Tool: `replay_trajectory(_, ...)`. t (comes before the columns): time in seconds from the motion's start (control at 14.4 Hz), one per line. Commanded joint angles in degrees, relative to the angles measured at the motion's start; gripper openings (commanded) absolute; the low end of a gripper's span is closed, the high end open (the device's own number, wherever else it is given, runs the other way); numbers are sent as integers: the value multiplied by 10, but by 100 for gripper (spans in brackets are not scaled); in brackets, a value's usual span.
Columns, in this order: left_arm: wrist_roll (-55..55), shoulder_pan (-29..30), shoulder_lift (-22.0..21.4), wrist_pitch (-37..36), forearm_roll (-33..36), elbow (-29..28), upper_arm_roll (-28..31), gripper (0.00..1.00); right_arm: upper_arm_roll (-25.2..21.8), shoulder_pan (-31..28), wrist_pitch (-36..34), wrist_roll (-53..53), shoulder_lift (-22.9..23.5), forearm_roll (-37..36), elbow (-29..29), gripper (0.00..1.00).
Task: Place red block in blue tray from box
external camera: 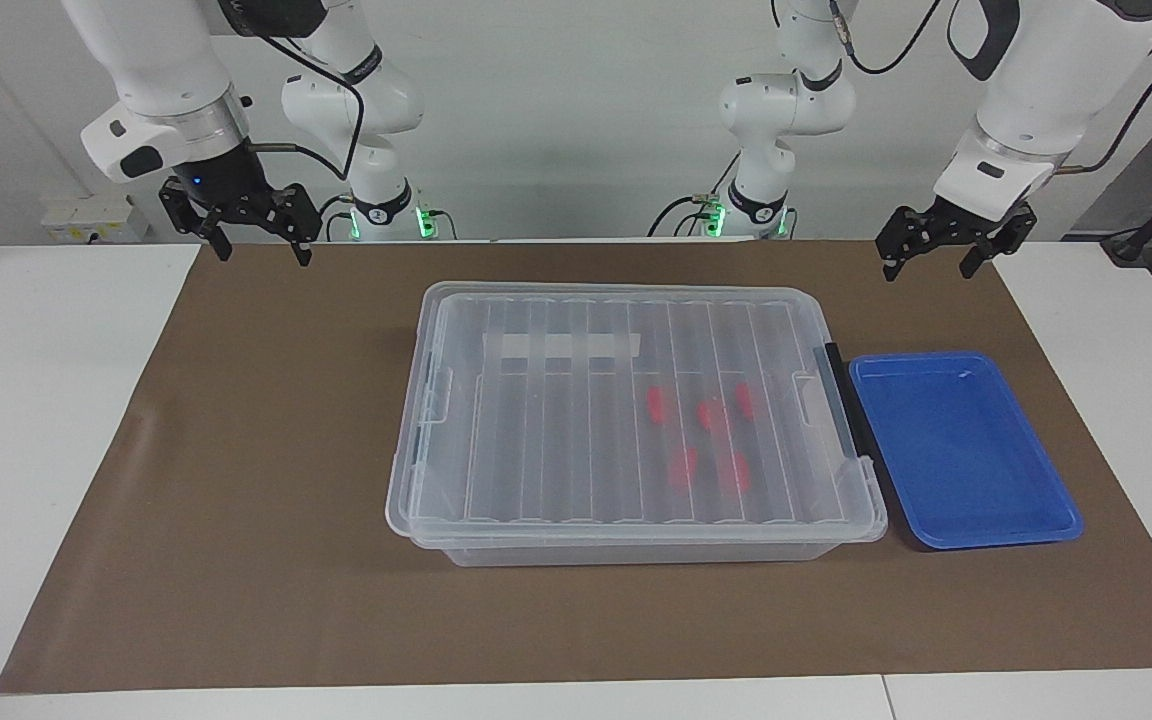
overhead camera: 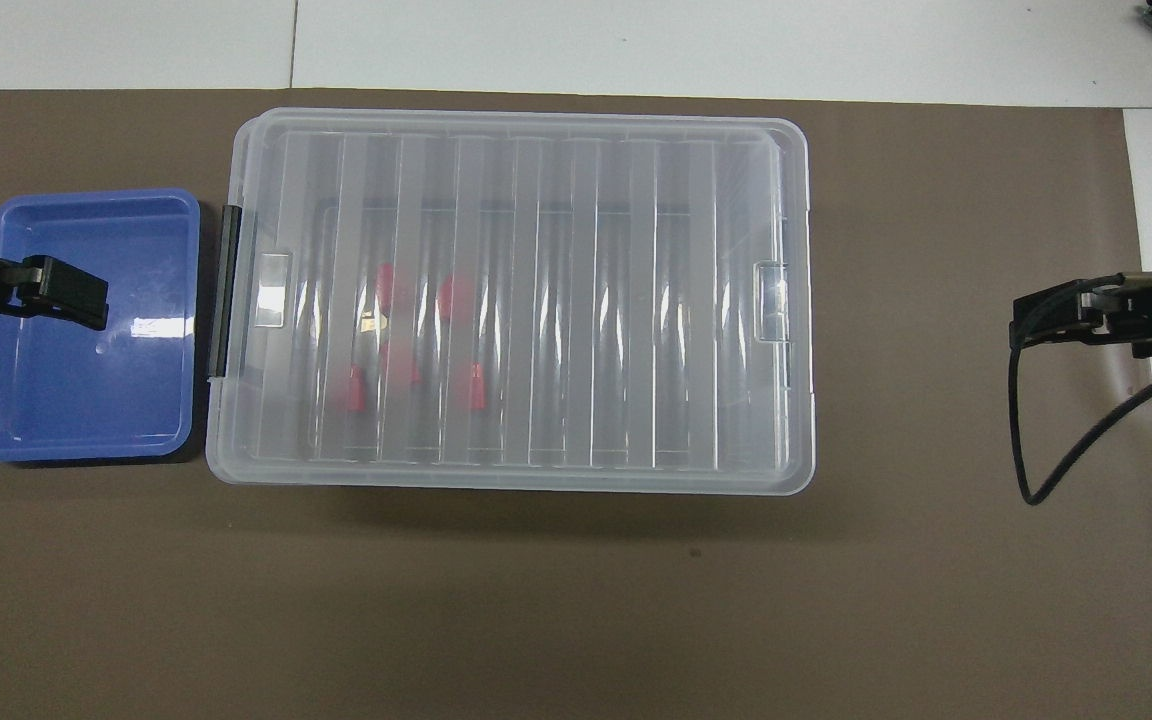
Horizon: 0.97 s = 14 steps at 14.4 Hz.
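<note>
The box [external camera: 626, 420] sits lidded on the brown mat [external camera: 236, 520] — five red blocks [external camera: 706, 415] show through the ribbed lid, the blue tray [external camera: 961, 450] just beside its latch end. Both the left gripper [external camera: 941, 258] and the right gripper [external camera: 256, 240] hang wide open and empty — each up near the mat's edge by the robots, well apart from the box.

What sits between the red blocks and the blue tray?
The box's clear end wall and black latch; the closed lid covers the red blocks. Facing view shows it beside the blue tray.

Robotics lab: four white arms [external camera: 776, 110] bolted at white table [external camera: 46, 420], brown mat [external camera: 236, 520], bare wall.
</note>
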Motion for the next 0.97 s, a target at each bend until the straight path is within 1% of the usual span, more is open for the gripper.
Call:
replay_trajectory(0.0,2,4,-19,4,3,-23,-1,100,2,-3,6,2,-15,2,-19,100)
replay_trajectory(0.42,2,4,-19,4,3,-23,-1,100,2,-4,12,-5,-14,2,-19,100)
replay_trajectory(0.76,2,4,-19,4,3,-23,-1,100,3,-2,63,2,-15,5,-58,100)
replay_trajectory(0.9,2,4,-19,4,3,-23,-1,100,3,12,111,7,-16,5,-89,100)
